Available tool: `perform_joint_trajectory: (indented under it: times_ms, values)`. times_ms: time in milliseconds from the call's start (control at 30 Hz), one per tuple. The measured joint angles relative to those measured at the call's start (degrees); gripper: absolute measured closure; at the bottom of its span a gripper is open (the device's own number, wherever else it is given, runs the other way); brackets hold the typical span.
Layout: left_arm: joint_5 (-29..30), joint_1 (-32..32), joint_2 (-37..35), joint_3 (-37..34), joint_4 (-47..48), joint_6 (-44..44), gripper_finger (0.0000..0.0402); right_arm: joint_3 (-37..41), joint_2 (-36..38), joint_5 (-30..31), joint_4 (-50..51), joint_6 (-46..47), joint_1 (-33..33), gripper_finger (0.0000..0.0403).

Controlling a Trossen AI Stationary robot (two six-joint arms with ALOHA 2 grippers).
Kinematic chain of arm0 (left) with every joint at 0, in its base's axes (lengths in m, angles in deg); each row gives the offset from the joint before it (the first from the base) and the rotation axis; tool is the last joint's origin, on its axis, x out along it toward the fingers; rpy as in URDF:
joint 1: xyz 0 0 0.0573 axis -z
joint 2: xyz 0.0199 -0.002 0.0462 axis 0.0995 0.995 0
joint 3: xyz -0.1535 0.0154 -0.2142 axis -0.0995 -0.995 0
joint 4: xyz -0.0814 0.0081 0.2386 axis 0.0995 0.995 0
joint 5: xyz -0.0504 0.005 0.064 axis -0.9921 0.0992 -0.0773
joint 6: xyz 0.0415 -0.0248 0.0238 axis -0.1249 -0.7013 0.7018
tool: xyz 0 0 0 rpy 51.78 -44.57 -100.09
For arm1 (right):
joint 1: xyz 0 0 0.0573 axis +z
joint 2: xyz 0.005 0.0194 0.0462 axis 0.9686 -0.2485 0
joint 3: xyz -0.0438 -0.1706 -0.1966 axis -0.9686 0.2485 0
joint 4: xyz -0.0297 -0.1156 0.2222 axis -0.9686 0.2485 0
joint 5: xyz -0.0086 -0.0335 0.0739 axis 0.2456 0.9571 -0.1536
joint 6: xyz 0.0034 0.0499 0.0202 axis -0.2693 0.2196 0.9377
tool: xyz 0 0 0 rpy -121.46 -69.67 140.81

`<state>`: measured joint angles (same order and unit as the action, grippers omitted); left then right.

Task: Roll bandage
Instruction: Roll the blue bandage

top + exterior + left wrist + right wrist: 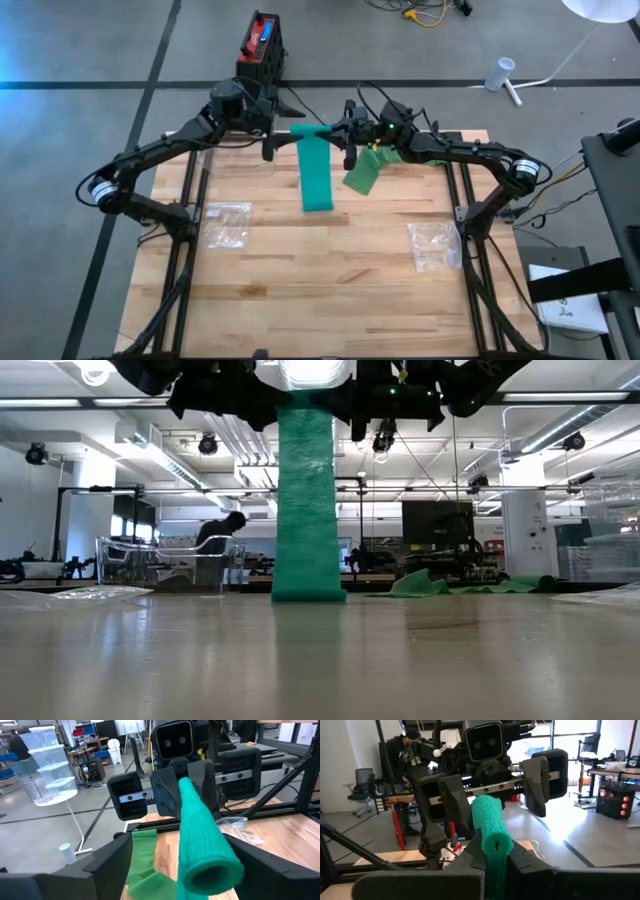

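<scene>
We see both arms raised over the far middle of the wooden table (320,270), facing each other with a green bandage (316,170) between them. The rolled part of the bandage (202,840) runs as a short horizontal tube from one gripper to the other, and a long flat strip hangs from it straight down to the table, where its lower end rests on the wood, as the low view shows (306,510). The left gripper (281,140) stands with its fingers spread wide on either side of the roll's end; in the right wrist view its two pads (542,777) sit clear of the tube, so we read it as open. The right gripper (349,132) is closed onto the other end of the roll, and in its own view the green tube (491,832) is pinched between its dark fingers. A second piece of green cloth (363,172) lies crumpled on the table just beside the hanging strip, under the right arm. Two clear plastic bags lie flat nearer the front, one on the left (226,222) and one on the right (436,245), well apart from the bandage.
</scene>
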<state>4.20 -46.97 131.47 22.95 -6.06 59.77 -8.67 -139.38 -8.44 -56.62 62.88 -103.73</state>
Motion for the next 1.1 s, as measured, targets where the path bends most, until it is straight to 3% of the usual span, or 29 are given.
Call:
perform_joint_trajectory:
  times_ms: [100, 200, 433, 467, 667, 833, 1100]
  values:
    - [0.02, 0.00, -0.02, 0.00, -0.09, -0.39, 0.0145, 0.00, 0.00, 0.02, 0.00, 0.02, 0.00, 0.0394]
    - [0.03, 0.02, -0.02, 0.00, 0.30, -0.52, 0.0194, 0.00, 0.00, 0.04, 0.00, 0.17, -0.01, 0.0394]
    - [0.91, 0.07, -0.06, 0.00, 1.43, 1.61, 0.0373, 0.00, 0.00, 0.33, 0.05, 2.93, -0.02, 0.0393]
    - [1.72, 0.04, -0.22, 0.00, 1.84, 2.00, 0.0385, 0.00, -0.02, 0.40, 0.12, 4.40, -0.04, 0.0390]
    - [4.70, -0.05, -0.95, 0.00, 2.88, 3.90, 0.0360, 0.00, -0.07, 1.21, -0.03, 18.72, -0.40, 0.0326]
    - [7.40, 0.09, -1.63, 0.00, 3.69, 7.37, 0.0382, 0.00, -0.07, 1.71, -0.08, 32.10, -0.92, 0.0245]
    - [7.78, 1.71, -1.74, 0.00, 3.79, 12.50, 0.0385, 0.04, -1.38, 3.29, -0.24, 37.45, -0.92, 0.0140]
